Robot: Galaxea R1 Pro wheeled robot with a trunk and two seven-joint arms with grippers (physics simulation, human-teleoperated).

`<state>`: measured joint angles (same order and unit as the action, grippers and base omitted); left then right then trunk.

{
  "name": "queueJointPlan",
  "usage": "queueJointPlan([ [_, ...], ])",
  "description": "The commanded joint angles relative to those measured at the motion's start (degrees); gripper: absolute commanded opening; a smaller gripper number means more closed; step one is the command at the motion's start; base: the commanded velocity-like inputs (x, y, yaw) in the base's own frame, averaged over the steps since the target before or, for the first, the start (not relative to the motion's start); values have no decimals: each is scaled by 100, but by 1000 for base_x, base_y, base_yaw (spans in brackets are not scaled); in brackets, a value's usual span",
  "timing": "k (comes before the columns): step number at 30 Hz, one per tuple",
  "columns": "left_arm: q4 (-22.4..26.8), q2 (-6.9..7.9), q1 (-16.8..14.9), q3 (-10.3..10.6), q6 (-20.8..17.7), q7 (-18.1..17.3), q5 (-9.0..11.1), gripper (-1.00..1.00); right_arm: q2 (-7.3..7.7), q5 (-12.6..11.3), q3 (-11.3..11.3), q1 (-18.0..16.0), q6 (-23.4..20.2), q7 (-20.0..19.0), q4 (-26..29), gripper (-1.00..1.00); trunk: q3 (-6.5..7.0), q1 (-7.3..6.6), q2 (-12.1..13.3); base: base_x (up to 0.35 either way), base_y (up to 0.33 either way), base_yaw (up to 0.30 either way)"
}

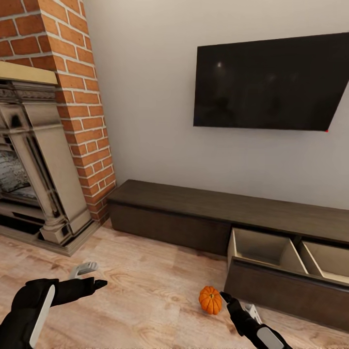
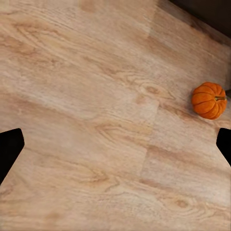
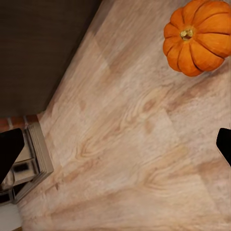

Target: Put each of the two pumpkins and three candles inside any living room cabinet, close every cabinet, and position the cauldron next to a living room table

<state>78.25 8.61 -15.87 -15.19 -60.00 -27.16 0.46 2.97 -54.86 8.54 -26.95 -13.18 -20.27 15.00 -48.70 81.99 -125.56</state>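
Pumpkin (image 1: 210,300) on floor (image 1: 145,291) beside open cabinet (image 1: 271,252) drawer. Both grippers (image 2: 115,144) (image 3: 115,144) spread, empty; right apparently just beside pumpkin.

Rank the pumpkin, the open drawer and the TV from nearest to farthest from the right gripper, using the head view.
1. Pumpkin: on the floor, right beside the right gripper.
2. Open drawer: just beyond, in the cabinet.
3. TV: high on the wall.
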Motion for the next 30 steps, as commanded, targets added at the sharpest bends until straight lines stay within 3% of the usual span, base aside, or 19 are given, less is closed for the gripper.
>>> queueJointPlan([
  [1,-1,-3,-5,3,0,0,5,100,20,-3,-1,2,0,-11,-5,100,-18,23,-42,0,0,0],
  [17,24,-48,-13,106,0,-9,-4,100,166,-16,7,14,1,-29,-23,100,-306,374,-683,0,0,0],
  [21,24,-92,-13,235,0,-8,-3,100,177,-16,7,14,7,-29,-24,100,-377,462,-844,0,0,0],
  [30,24,-104,-13,261,0,-9,-2,100,178,-16,7,14,8,-29,-24,100,-539,660,-1205,0,0,0],
])
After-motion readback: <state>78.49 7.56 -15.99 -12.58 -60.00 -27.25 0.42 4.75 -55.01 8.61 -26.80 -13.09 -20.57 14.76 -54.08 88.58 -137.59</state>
